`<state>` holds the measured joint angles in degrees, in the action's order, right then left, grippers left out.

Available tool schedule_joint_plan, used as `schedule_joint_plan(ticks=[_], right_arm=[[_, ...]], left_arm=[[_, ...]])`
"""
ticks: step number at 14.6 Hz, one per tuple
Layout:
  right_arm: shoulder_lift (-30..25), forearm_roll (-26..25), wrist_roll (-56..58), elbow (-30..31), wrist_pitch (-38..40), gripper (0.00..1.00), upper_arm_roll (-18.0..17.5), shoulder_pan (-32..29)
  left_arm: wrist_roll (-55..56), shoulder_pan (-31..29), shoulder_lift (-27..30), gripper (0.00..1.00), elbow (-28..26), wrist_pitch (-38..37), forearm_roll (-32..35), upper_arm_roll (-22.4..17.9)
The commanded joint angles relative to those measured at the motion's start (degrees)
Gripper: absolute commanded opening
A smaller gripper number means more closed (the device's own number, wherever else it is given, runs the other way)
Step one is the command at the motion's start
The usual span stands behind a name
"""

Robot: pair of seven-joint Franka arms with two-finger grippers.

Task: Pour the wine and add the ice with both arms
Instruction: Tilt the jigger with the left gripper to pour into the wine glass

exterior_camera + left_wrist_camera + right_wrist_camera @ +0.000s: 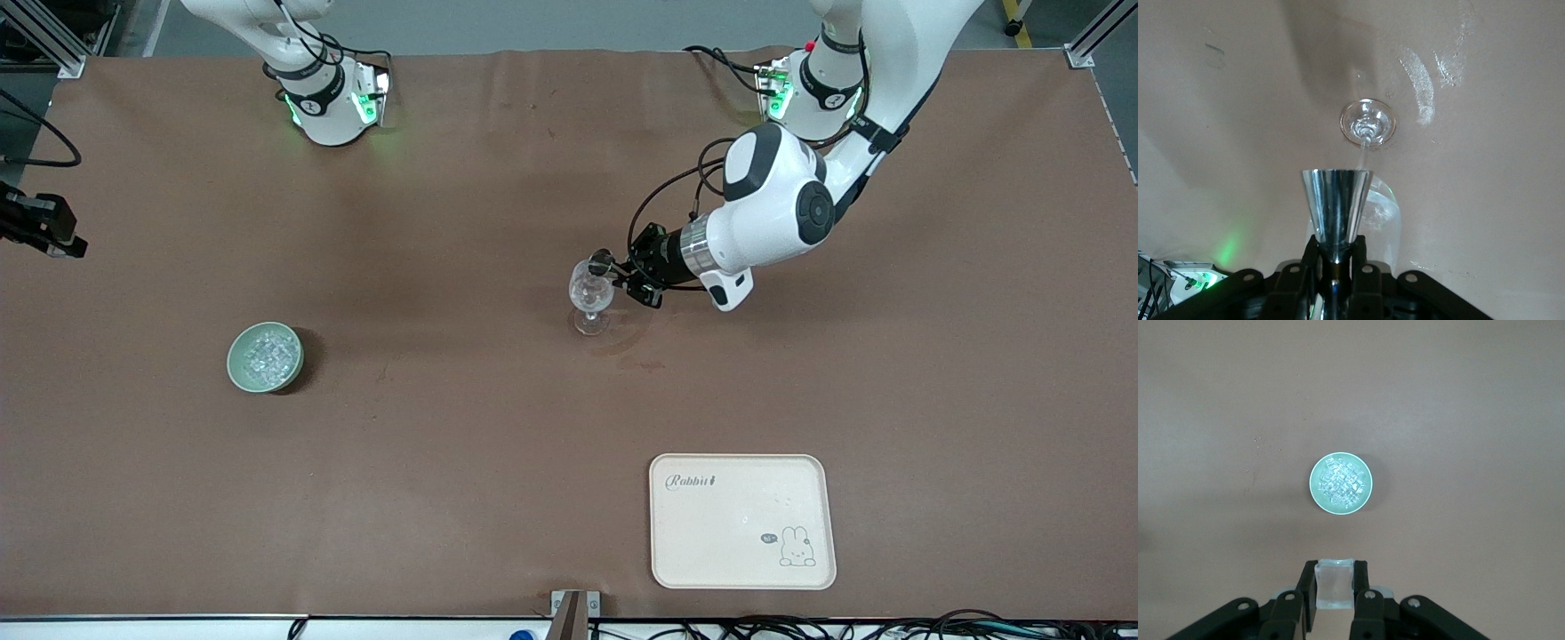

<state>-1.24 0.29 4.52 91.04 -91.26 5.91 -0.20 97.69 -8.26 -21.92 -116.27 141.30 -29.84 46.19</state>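
My left gripper (636,267) is shut on a shiny metal jigger (602,261), held tipped sideways at the rim of a clear stemmed wine glass (590,289) that stands near the table's middle. In the left wrist view the jigger (1337,200) sits between my left gripper's (1336,257) fingers, with the glass (1368,123) just past it. My right gripper (1333,587) is partly in the front view; it is shut on one clear ice cube (1333,583) high over the pale green bowl (1315,487) of ice (1341,483). The bowl (236,364) of ice (269,354) stands toward the right arm's end.
A cream tray (742,520) with a rabbit print lies near the front edge, toward the left arm's end. Faint wet marks (636,351) show on the brown cloth beside the glass. My right gripper (40,227) juts in at the right arm's end.
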Motion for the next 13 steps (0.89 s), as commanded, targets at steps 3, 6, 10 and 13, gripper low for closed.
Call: schedule_joint_plan(ticks=[3, 6, 10, 13], right_arm=[[-0.52, 0.24, 0.40, 0.72, -0.23, 0.09, -0.28, -0.33], [-0.52, 0.33, 0.40, 0.72, -0.32, 0.09, -0.28, -0.25], [-0.52, 0.33, -1.17, 0.72, 0.12, 0.09, -0.63, 0.46], [-0.52, 0.51, -5.98, 0.63, -0.50, 0.09, -0.72, 3.35]], left_arm=[[0.40, -0.79, -2.15, 0.00, 2.09, -0.41, 1.28, -0.05], [-4.59, -2.45, -5.58, 0.00, 6.13, -7.40, 0.41, 0.13], [-13.55, -5.54, -6.38, 0.00, 9.56, -15.86, -7.66, 0.39], [-21.11, -9.22, -7.51, 0.00, 11.58, -18.24, -13.38, 0.39]])
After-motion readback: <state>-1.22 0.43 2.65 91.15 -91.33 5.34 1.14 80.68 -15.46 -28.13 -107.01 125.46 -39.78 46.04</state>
